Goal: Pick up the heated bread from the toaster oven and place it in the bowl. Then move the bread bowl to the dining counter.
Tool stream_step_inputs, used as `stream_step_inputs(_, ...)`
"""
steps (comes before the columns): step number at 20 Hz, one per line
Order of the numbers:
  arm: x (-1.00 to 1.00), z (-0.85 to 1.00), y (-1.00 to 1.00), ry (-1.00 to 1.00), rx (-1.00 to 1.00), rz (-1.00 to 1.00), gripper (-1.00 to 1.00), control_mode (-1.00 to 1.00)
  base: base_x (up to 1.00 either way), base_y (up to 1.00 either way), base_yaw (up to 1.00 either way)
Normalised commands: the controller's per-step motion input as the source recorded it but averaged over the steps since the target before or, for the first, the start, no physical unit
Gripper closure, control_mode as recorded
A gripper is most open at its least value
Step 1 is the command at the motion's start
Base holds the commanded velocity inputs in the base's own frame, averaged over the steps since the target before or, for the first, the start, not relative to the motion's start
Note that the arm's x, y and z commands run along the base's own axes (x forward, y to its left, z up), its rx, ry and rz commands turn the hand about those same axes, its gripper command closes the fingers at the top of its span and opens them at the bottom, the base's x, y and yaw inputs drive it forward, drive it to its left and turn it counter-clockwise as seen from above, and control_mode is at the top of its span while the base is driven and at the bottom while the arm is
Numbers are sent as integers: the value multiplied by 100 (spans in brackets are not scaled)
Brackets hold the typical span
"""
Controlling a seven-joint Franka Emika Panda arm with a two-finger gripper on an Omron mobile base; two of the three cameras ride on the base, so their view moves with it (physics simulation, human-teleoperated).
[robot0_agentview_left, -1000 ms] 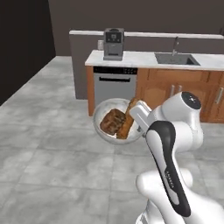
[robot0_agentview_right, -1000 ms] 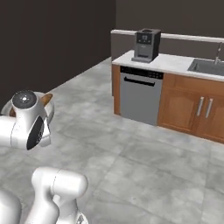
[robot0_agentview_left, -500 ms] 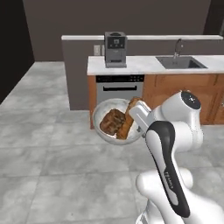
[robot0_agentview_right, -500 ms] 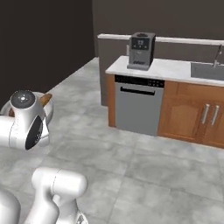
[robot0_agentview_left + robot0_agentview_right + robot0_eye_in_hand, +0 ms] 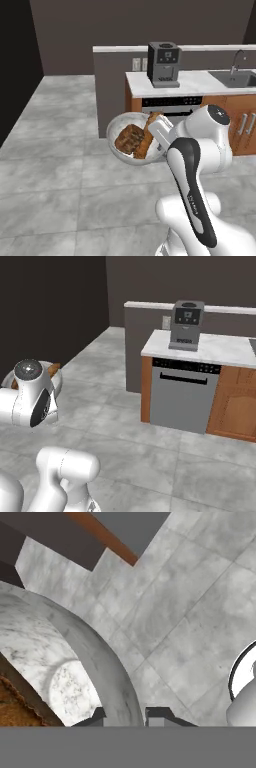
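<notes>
Two breads lie in the bowl [image 5: 118,130] that the end effector [image 5: 125,714] clamps.

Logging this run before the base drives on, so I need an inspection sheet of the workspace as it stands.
Surface: grey tiled floor.
Job's things: bowl carried in the air, heated bread inside it.
Clutter: long brown bread stick leaning in the bowl.
Grippers: hand shut on the bowl's rim.
Cables: nothing seen.
Surroundings: coffee machine on marble worktop, dishwasher below, sink further along.
</notes>
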Motion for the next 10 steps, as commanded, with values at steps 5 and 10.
stream_step_inputs(5,0,0,0,0,0,0,100,100,100,100,-14)
stream_step_inputs(10,0,0,0,0,0,0,100,100,100,100,-15)
